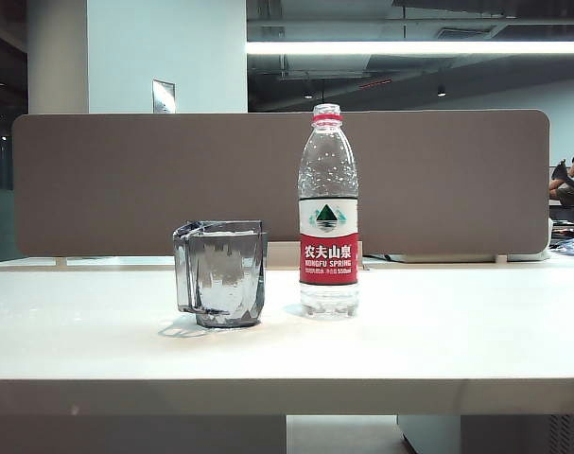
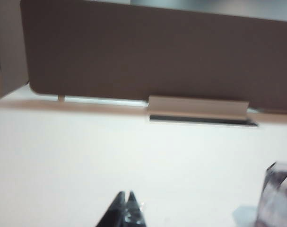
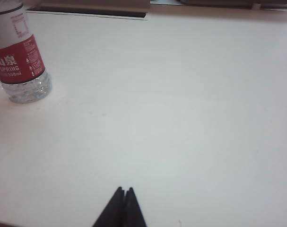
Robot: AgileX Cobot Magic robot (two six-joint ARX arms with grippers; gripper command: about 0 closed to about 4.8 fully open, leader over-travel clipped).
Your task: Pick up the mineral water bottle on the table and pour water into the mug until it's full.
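The mineral water bottle [image 1: 328, 213] stands upright on the white table [image 1: 438, 331], uncapped at its red neck ring. Its lower part with the red label also shows in the right wrist view, mineral water bottle [image 3: 20, 61]. To the bottle's left stands the smoky grey mug [image 1: 222, 272], handle to the left; its edge shows as the mug [image 2: 278, 194] in the left wrist view. My left gripper [image 2: 126, 195] is shut with nothing in it, well away from the mug. My right gripper [image 3: 123, 190] is shut and empty, far from the bottle. Neither arm shows in the exterior view.
A grey-brown partition panel [image 1: 173, 180] runs along the table's back edge, with a white bracket [image 2: 197, 108] at its foot. The table's thick front edge [image 1: 268, 397] faces the exterior camera. A person [image 1: 572, 180] sits far behind at the right.
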